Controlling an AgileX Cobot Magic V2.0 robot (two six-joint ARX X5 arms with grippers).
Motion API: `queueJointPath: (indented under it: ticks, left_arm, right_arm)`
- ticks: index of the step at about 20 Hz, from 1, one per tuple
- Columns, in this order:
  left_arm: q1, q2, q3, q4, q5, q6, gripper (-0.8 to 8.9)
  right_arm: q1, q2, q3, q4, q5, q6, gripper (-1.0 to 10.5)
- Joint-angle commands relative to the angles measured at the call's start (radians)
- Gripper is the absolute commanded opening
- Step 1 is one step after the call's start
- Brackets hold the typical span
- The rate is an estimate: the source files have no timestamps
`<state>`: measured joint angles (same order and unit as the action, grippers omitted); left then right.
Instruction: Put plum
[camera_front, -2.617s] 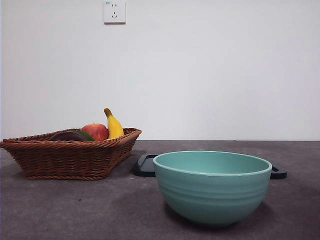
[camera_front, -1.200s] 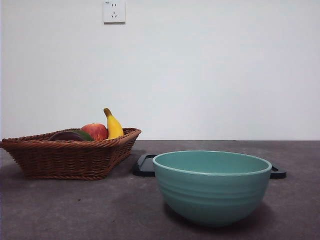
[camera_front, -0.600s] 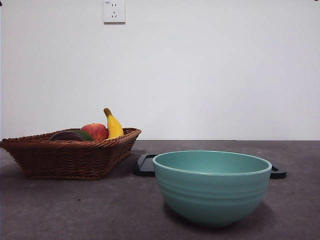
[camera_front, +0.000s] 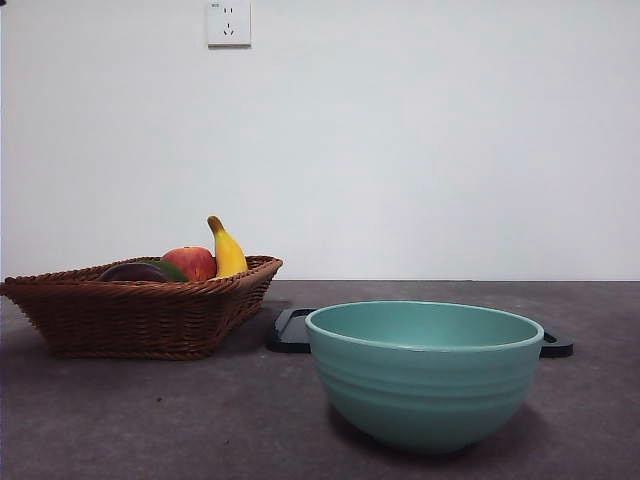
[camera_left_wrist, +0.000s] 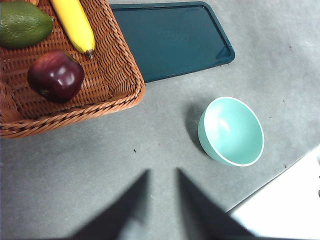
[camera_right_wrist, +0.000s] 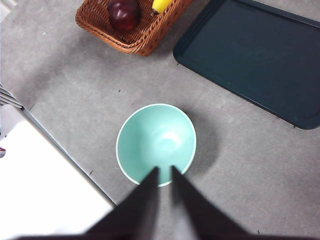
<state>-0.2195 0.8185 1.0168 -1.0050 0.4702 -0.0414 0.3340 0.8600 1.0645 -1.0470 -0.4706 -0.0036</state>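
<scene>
The plum (camera_left_wrist: 56, 76) is glossy and dark maroon. It lies in the brown wicker basket (camera_left_wrist: 116, 85) beside a green fruit (camera_left_wrist: 22, 24) and a banana (camera_left_wrist: 75, 22). In the front view only the plum's (camera_front: 130, 272) top shows over the basket rim (camera_front: 140, 290), left of a red apple (camera_front: 192, 262). My left gripper (camera_left_wrist: 162, 172) hovers high over bare table near the basket, its jaws a little apart and holding nothing. High above the teal bowl (camera_right_wrist: 156, 142), my right gripper (camera_right_wrist: 164, 169) is shut and empty, and the plum (camera_right_wrist: 124, 12) is far from it.
The teal bowl (camera_front: 425, 375) stands near the table's front, right of the basket. A flat dark tray (camera_left_wrist: 170, 40) lies behind the bowl, next to the basket. A white surface (camera_right_wrist: 45, 195) borders the table edge.
A small black tip of an arm now shows at the front view's top left corner. The fruit, basket and bowl have not moved.
</scene>
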Motion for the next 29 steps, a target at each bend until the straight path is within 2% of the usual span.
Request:
queueJointPath:
  ticks: [1, 3, 5, 7, 12, 16, 21, 26, 29]
  left_arm:
    - [-0.003, 0.007, 0.023, 0.01, 0.002, 0.015, 3.38]
    - [-0.003, 0.007, 0.023, 0.011, 0.001, 0.016, 4.32]
    - [-0.003, 0.007, 0.023, 0.011, 0.001, 0.015, 4.74]
    - [-0.003, 0.008, 0.023, 0.011, -0.001, 0.015, 4.74]
    - [-0.007, 0.037, 0.023, 0.042, -0.019, 0.015, 4.74]
    - [-0.039, 0.113, 0.029, 0.122, -0.087, 0.034, 4.73]
    - [-0.098, 0.314, 0.145, 0.16, -0.24, 0.158, 4.72]
    - [-0.128, 0.533, 0.282, 0.165, -0.314, 0.285, 4.69]
    - [-0.129, 0.64, 0.314, 0.167, -0.324, 0.325, 4.69]
  right_arm:
    - [0.005, 0.008, 0.016, 0.003, -0.001, -0.007, 2.6]
    - [0.005, 0.008, 0.016, 0.003, -0.001, -0.007, 3.4]
    - [0.005, 0.008, 0.016, 0.003, -0.001, -0.006, 3.8]
    - [0.005, 0.008, 0.016, 0.003, -0.001, -0.004, 4.3]
    - [0.005, 0.008, 0.016, 0.003, -0.001, -0.004, 4.3]
    - [0.005, 0.008, 0.016, 0.003, -0.001, -0.003, 4.3]
    - [0.005, 0.008, 0.016, 0.003, -0.001, -0.004, 4.3]
    - [0.005, 0.008, 0.016, 0.002, -0.001, -0.003, 4.3]
    - [0.005, 0.008, 0.016, 0.002, -0.001, -0.004, 4.3]
